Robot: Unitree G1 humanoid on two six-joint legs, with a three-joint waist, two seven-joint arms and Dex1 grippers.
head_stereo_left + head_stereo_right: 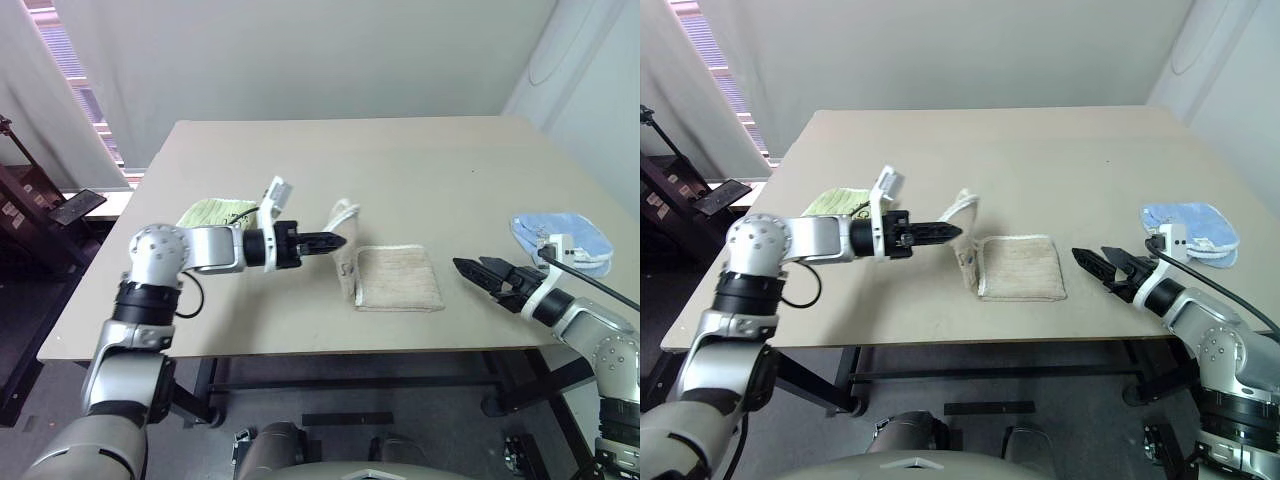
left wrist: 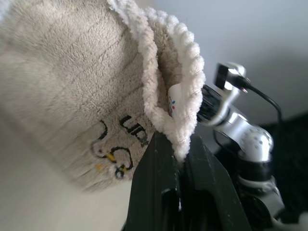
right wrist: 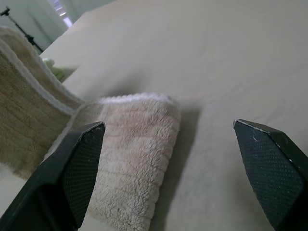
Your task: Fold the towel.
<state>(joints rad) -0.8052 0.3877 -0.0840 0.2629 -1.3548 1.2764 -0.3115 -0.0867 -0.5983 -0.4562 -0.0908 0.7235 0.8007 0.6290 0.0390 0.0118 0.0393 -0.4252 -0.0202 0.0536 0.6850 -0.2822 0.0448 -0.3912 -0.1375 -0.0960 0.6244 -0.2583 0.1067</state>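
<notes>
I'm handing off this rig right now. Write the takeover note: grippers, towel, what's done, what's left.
Left gripper: shut on the towel, pinching its white corded edge and holding that flap raised off the table.
Right gripper: open, holding nothing, to the right of the towel.
Towel: mid-table near the front edge, partly folded, the rest lying flat.
Green cloth and blue cloth lie off to either side, untouched.
Left to do: lay the raised flap over the flat part, release, square it up.
</notes>
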